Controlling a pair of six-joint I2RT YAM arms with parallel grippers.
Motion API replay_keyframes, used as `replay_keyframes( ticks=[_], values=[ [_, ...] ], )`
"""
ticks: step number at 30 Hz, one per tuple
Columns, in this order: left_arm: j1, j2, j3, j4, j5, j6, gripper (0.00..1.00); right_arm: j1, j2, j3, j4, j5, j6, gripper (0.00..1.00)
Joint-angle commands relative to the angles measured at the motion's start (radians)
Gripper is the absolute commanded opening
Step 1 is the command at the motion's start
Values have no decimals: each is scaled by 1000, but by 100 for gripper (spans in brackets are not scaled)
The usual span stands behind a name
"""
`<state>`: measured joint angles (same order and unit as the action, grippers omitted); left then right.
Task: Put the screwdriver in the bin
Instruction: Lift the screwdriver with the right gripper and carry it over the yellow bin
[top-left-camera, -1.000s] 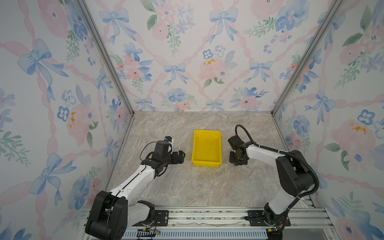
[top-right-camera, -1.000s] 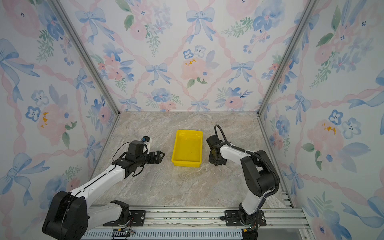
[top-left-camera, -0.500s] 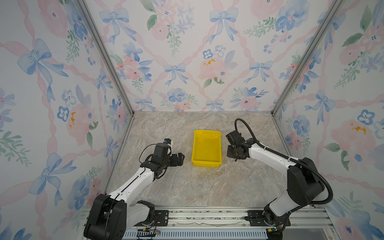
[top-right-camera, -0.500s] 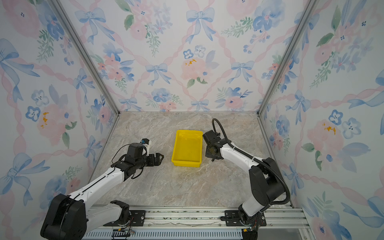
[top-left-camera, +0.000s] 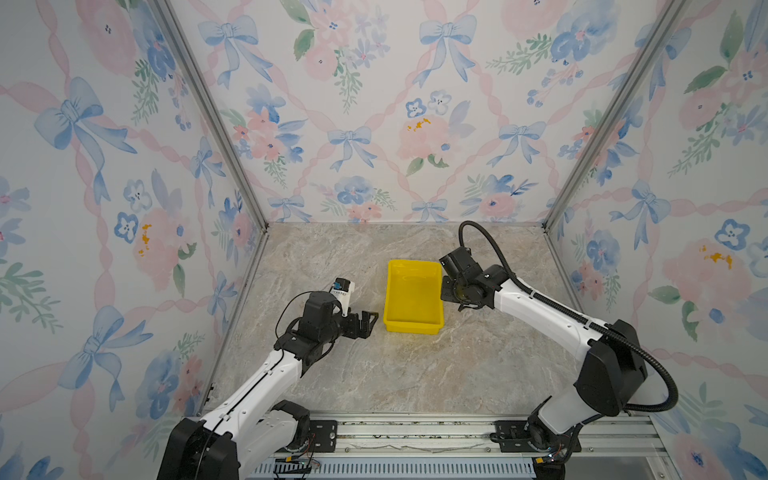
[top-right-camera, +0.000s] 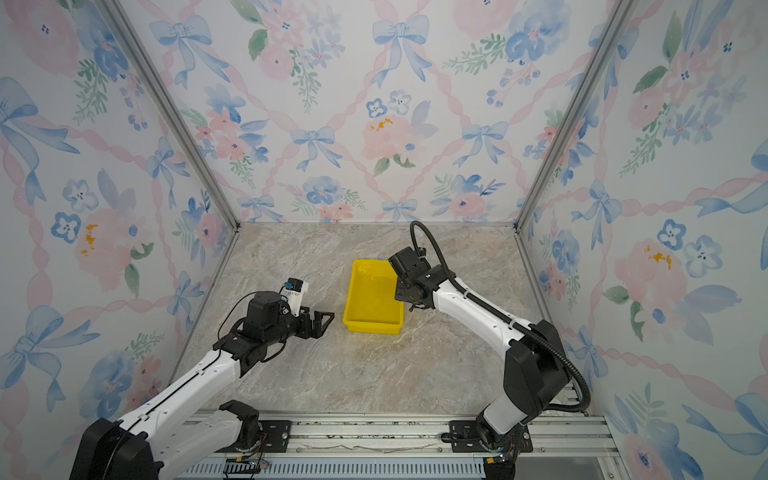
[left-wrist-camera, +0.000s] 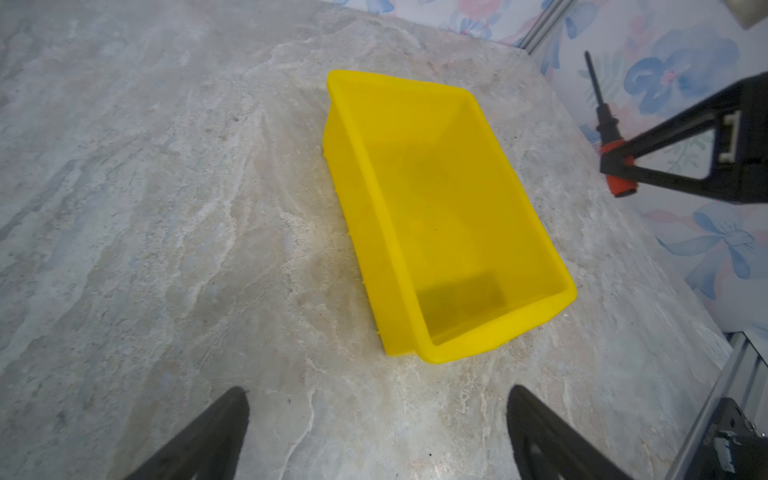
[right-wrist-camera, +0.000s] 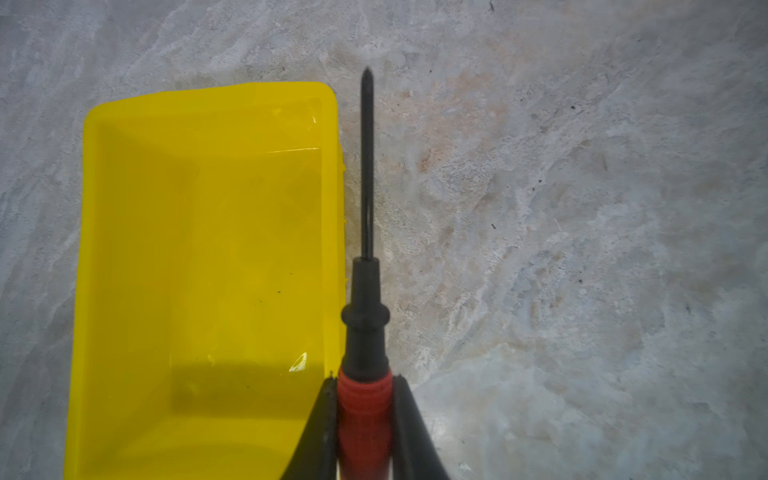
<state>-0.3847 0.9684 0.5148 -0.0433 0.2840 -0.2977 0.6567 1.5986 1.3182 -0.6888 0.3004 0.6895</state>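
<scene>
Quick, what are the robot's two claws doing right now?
Left gripper: open, empty.
Right gripper: shut on the screwdriver.

No legible text, labels or numbers. Only candidate is the small dark print on the white camera housing (top-left-camera: 341, 289), left of center in both top views. It's too small to read.

My left arm (top-left-camera: 266, 378) and right arm (top-left-camera: 540, 309) are smooth white shells between black joint housings, small screw holes dotting the white. My right pincer (left-wrist-camera: 617, 168) has flat black fingers (left-wrist-camera: 673, 129) shaped as hollow triangles, a white insert (left-wrist-camera: 729, 137) at their root. Behind it a ribbed black hose (top-left-camera: 494, 249) loops back along the arm. Behind my left pincer (top-left-camera: 371, 322) sits a white camera block (top-left-camera: 341, 289) with a blue mark.
</scene>
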Motion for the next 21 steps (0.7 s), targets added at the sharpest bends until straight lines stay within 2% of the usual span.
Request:
replay_keyframes(
  ticks=[1,9,21],
  values=[
    [-33,-54,-34,36,84,147,97,24,41,44,-23,9,37,6],
    [-84,-117,-70,34,89,189,97,71,142,133,-18,-6,30,6],
    [-117,-87,-58,34,23,218,97,130,300,250,14,-69,53,6]
  ],
)
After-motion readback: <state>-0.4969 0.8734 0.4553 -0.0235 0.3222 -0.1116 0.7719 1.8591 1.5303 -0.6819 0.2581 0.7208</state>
